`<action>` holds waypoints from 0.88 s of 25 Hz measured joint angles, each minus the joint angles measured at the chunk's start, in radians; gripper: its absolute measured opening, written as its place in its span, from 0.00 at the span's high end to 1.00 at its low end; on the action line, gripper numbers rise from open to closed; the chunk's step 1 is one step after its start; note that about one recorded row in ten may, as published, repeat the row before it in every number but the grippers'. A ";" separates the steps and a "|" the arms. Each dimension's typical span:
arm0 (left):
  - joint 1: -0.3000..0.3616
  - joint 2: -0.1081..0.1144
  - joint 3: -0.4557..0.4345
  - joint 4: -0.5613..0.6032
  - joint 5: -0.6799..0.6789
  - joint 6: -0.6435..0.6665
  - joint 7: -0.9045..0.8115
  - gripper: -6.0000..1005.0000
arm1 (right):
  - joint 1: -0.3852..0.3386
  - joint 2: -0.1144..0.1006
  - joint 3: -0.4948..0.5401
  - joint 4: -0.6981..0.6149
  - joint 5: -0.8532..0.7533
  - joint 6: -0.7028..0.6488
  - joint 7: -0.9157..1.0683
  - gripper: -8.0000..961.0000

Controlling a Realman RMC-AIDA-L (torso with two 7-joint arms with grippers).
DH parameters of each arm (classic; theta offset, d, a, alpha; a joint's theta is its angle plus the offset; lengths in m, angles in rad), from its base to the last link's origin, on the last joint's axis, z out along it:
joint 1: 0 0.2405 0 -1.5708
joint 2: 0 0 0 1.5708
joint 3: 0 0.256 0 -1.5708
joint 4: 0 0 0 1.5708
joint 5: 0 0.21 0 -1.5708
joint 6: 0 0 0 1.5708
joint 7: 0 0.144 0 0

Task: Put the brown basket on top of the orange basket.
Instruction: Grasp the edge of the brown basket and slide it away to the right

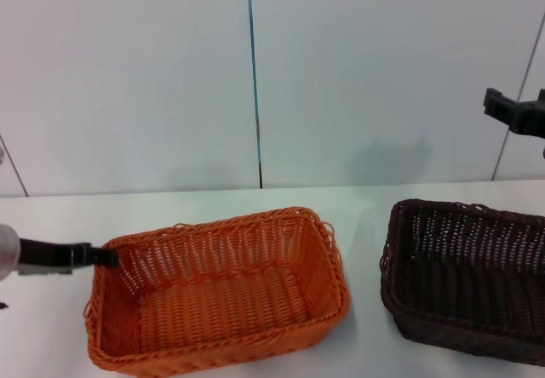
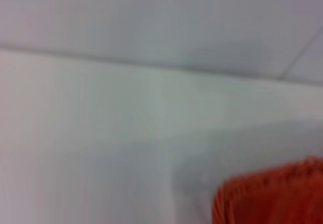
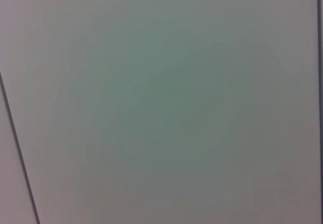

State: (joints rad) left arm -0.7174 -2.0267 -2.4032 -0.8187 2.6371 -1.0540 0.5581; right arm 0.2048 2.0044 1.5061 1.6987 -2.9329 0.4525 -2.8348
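Note:
The orange basket (image 1: 220, 293) stands on the white table, left of centre, with nothing in it. The brown basket (image 1: 468, 276) stands apart from it at the right, partly cut off by the picture's edge. My left gripper (image 1: 100, 257) reaches in low from the left, and its tip meets the orange basket's left rim. The left wrist view shows only a corner of the orange basket (image 2: 272, 196). My right gripper (image 1: 515, 111) hangs high at the right, above the brown basket's far side and well clear of it.
The white table (image 1: 358, 212) runs back to a pale panelled wall (image 1: 255, 71) with a dark vertical seam. A strip of bare table separates the two baskets. The right wrist view shows only the wall (image 3: 161, 103).

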 joint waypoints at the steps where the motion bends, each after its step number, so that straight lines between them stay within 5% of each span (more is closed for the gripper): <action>1: 0.009 -0.010 0.000 -0.034 -0.001 0.013 0.000 0.28 | -0.002 0.000 -0.001 0.002 0.000 0.000 0.000 0.21; 6: 0.058 -0.085 0.000 -0.182 -0.002 0.122 0.004 0.08 | -0.005 -0.001 0.001 0.027 0.000 0.040 0.000 0.21; 9: 0.090 -0.127 0.007 -0.240 -0.003 0.212 0.026 0.07 | -0.008 -0.002 0.004 0.047 0.000 0.067 0.000 0.21; 13: 0.127 -0.132 0.032 -0.242 -0.062 0.317 0.033 0.07 | -0.029 0.000 0.005 0.086 0.000 0.076 0.000 0.21; 22: 0.281 -0.133 0.110 -0.247 -0.459 0.593 0.130 0.07 | -0.036 0.000 0.033 0.198 0.000 0.212 0.001 0.21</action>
State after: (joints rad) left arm -0.4367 -2.1596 -2.2931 -1.0658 2.1778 -0.4611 0.6883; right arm 0.1691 2.0048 1.5394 1.8964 -2.9327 0.6642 -2.8339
